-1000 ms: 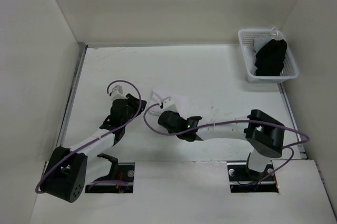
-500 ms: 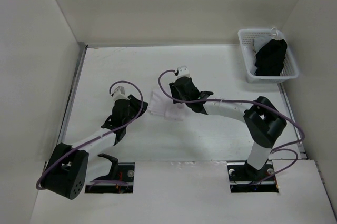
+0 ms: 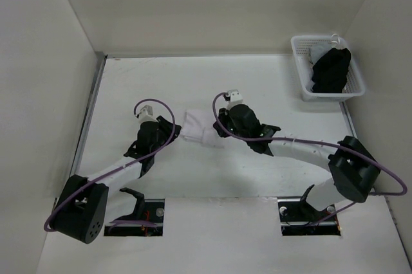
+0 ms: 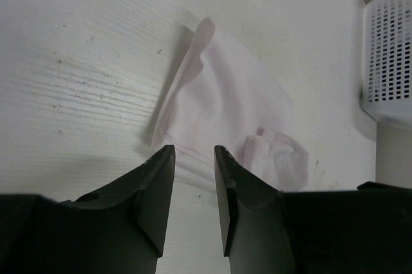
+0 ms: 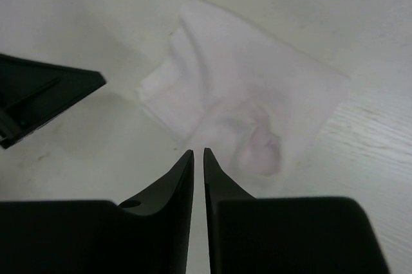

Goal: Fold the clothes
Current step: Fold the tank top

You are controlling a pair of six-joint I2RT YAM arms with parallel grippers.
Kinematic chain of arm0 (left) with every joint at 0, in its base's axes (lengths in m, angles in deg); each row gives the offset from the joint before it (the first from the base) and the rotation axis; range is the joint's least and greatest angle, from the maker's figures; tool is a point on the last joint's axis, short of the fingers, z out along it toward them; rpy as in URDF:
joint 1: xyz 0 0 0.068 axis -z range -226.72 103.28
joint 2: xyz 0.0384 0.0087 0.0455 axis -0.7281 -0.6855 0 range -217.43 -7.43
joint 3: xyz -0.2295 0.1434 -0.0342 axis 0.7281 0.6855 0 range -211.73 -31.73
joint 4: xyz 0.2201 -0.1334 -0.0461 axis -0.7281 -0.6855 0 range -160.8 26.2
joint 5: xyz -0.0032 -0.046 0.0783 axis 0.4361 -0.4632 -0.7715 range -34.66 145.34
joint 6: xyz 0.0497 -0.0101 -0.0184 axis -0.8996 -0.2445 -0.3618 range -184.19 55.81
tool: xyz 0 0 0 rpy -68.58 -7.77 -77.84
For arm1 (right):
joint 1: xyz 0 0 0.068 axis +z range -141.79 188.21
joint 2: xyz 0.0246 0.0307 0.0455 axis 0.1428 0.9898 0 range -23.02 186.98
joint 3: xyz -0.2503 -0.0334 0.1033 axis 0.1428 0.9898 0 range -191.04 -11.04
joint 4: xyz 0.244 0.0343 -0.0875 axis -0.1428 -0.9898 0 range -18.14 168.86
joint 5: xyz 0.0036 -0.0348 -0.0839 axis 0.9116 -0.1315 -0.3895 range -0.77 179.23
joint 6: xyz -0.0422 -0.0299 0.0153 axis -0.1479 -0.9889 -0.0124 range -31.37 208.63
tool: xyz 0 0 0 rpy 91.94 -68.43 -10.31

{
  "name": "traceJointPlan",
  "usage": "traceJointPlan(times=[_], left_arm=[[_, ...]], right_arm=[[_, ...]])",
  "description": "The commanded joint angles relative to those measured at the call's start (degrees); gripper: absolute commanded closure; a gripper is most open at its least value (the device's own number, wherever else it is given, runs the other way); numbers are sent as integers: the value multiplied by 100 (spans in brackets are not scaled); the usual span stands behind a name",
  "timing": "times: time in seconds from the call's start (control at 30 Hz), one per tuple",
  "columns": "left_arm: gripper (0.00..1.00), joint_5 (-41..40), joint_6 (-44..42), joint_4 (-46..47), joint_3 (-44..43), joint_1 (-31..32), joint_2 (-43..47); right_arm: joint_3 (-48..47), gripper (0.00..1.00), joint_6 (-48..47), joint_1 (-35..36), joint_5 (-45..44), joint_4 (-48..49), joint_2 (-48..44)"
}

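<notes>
At the middle of the tabletop (image 3: 270, 81), the clothes (image 3: 199, 129) lie in a folded white bundle, your left gripper (image 4: 193, 152) spread and empty beside it, your right gripper (image 5: 198, 152) pressed almost together — pinching nothing, basket (image 3: 299, 68) with black garment (image 3: 331, 68) well apart, far right.

Cut off and covered
The basket (image 4: 389, 55) runs off the left wrist view's right edge; from above, the right arm (image 3: 248, 123) covers the right end of the shirt (image 3: 195, 126).

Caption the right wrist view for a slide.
Right gripper, nearly shut, poised at the near edge of the crumpled white garment.
</notes>
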State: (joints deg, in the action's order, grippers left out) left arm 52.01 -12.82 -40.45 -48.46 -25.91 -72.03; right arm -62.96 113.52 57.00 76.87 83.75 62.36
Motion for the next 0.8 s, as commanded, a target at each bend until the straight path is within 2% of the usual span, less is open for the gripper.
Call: traceJointPlan(times=[0.0,0.1,0.2,0.57,0.7,0.77], left_arm=[[70,52,-75,231,-172,49,-26],[70,61,-75,205,-181,67,-35],[70,78,-84,196,-173,23,26],[70,78,-66,284,-155,41,-141],[70,78,-75,240,-76,-12,26],[70,78,-75,222,-32,-47,157]], right_arm=[[594,86,735,-198,1260,1116,145],[902,85,1096,-445,2173,2109,399],[982,85,1422,-604,2755,2683,768],[666,87,2029,-1342,2730,3396,1946],[665,86,2143,-1412,2642,3440,2053],[709,82,2196,-1430,2642,3484,1939]])
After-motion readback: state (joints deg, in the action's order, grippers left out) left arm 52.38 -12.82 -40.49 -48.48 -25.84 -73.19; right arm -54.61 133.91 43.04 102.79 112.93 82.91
